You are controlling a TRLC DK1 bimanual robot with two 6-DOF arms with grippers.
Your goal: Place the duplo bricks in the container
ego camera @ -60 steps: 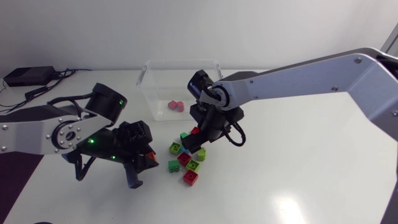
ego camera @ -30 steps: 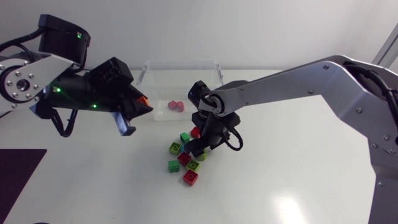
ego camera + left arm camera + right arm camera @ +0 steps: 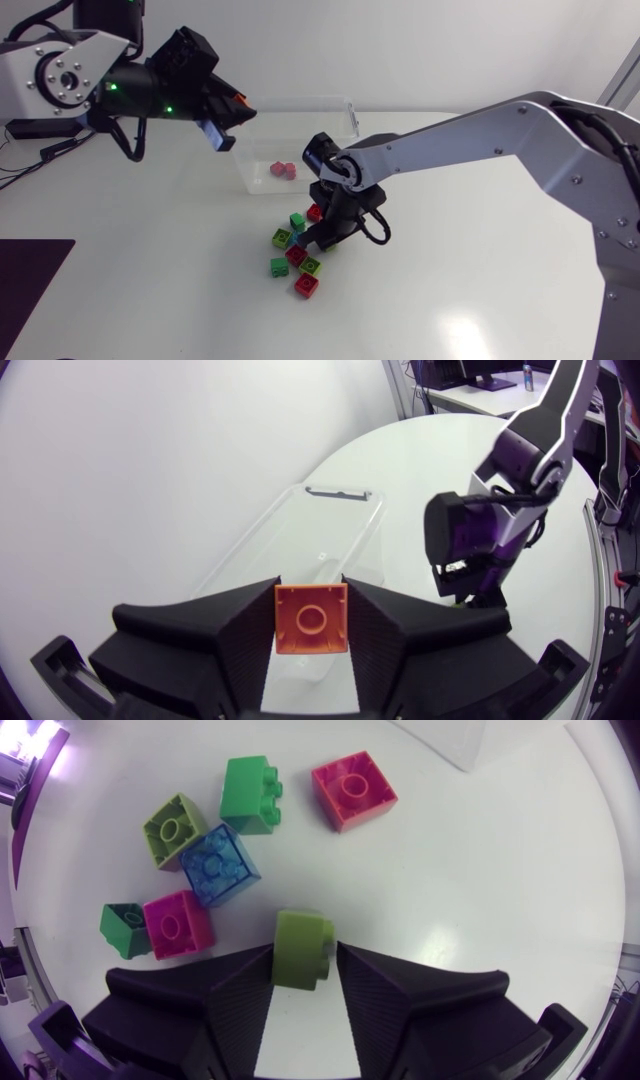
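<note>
Several bricks [image 3: 307,286] lie loose on the tabletop [image 3: 450,280], where the right fingers [image 3: 235,985] clamp a green brick [image 3: 302,948]. Beyond, the left fingers [image 3: 250,630] have swung an orange brick [image 3: 311,618] up to the container [image 3: 300,99] edge, so a drop looks close.

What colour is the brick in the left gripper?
Orange. The brick shows best in the left wrist view.

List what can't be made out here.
- Head view: right gripper and its lime brick, hidden under the wrist.
- Left wrist view: loose bricks, mostly hidden behind right arm.
- Right wrist view: container cut off by edge.
</note>
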